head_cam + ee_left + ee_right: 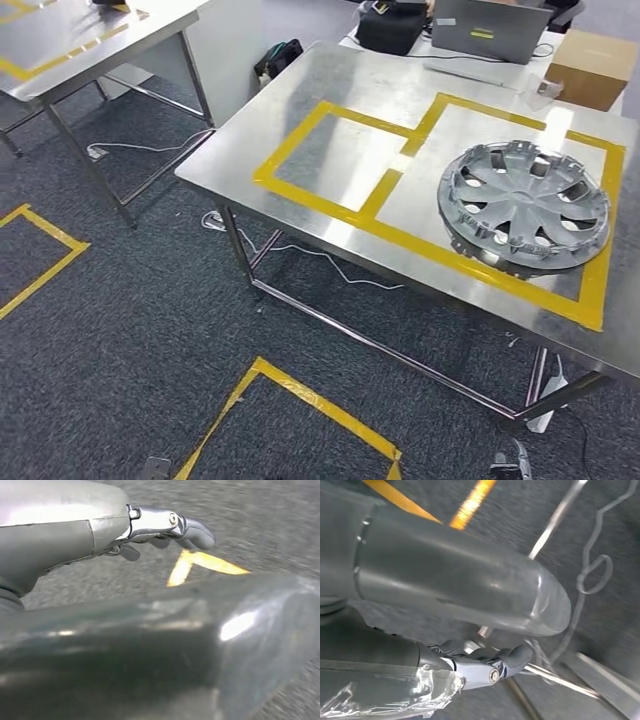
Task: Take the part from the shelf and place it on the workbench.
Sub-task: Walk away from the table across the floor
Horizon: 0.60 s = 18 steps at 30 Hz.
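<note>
A silver plastic wheel cover [524,205], the part, lies flat on the steel workbench [332,80], inside the right-hand rectangle of yellow tape [392,190]. The left-hand taped rectangle beside it holds nothing. In the left wrist view my left hand [170,527] hangs over grey carpet, its fingers stretched out and holding nothing. In the right wrist view my right hand [486,665] also hangs above the carpet near the bench's steel legs, fingers apart with nothing in them.
A second steel table [75,40] stands at the far left. Behind the workbench are a laptop [490,28], a cardboard box [592,65] and a black bag [278,57]. Cables [324,260] and a power strip [547,395] lie under the bench. Yellow tape squares [302,400] mark the carpet.
</note>
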Each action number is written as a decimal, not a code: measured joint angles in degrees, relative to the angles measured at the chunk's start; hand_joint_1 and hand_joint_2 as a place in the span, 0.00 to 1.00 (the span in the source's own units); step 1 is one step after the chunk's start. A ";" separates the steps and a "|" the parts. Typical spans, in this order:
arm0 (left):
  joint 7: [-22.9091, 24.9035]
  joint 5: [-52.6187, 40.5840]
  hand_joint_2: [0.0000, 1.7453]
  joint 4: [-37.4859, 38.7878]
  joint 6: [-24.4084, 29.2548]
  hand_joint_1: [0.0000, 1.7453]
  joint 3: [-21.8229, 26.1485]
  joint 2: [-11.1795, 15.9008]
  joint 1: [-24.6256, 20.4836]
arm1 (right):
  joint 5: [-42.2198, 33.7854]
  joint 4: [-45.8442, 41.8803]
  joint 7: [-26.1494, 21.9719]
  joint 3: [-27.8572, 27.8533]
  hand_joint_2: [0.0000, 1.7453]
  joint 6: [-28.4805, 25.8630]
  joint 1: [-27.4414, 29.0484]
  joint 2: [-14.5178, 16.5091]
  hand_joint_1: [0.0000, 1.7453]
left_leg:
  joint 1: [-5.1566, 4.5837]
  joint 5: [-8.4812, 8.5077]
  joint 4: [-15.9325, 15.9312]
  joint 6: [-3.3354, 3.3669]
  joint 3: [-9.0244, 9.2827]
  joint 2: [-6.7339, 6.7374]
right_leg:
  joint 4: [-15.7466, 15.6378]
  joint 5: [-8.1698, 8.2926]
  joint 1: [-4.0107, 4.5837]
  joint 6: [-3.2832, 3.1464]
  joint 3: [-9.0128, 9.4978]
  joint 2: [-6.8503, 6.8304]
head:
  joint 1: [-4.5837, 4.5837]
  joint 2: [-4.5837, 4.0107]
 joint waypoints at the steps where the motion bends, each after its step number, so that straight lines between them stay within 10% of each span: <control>1: -0.07 0.10 0.00 0.00 0.05 0.00 0.15 0.01 0.05 | 0.42 1.44 0.22 -1.19 0.00 0.12 -0.69 0.07 0.00 | 0.34 0.90 0.68 -0.33 0.80 0.25 | 0.10 0.57 -0.07 0.21 -0.71 -0.77 | 0.00 0.00; 4: -0.45 0.39 0.00 -0.01 0.20 0.00 0.82 -0.09 -0.04 | 1.65 6.47 1.44 -5.00 0.00 0.98 -3.00 0.08 0.00 | 1.25 4.29 -7.91 -1.38 8.67 3.07 | 0.85 1.78 -0.22 1.26 -2.75 -2.74 | -0.07 0.00; 7: -0.84 0.71 0.00 -0.01 0.27 0.00 1.40 -0.23 -0.49 | 2.18 11.25 2.14 -8.51 0.00 1.59 -4.86 -0.05 0.00 | 0.86 3.32 -15.89 -0.55 13.67 4.85 | 1.96 2.67 -0.33 2.55 -4.15 -4.79 | -0.05 0.00; 10: -0.95 0.99 0.00 0.01 0.31 0.00 2.20 -0.11 0.18 | 2.62 16.26 3.06 -11.07 0.00 1.79 -6.89 -0.41 0.00 | 0.28 3.41 -16.21 1.37 12.50 3.28 | 3.11 2.07 -1.13 3.72 -5.25 -4.22 | 0.19 0.00; 15: -0.95 1.31 0.00 0.02 -0.70 0.00 3.06 0.03 0.20 | 3.81 23.60 4.63 -14.26 0.00 1.72 -8.21 -1.60 0.00 | -0.75 5.35 -16.24 3.45 10.23 -0.19 | 17.51 -6.87 -0.70 3.10 -10.07 2.06 | 0.54 0.00; 18: -0.77 1.32 0.00 0.02 -1.41 0.00 3.55 0.04 0.61 | 5.07 26.55 5.73 -15.00 0.00 1.15 -9.12 -2.40 0.00 | -1.19 6.59 -16.19 3.44 8.89 -2.50 | 11.87 -3.89 0.16 1.69 -5.40 3.53 | 0.52 0.00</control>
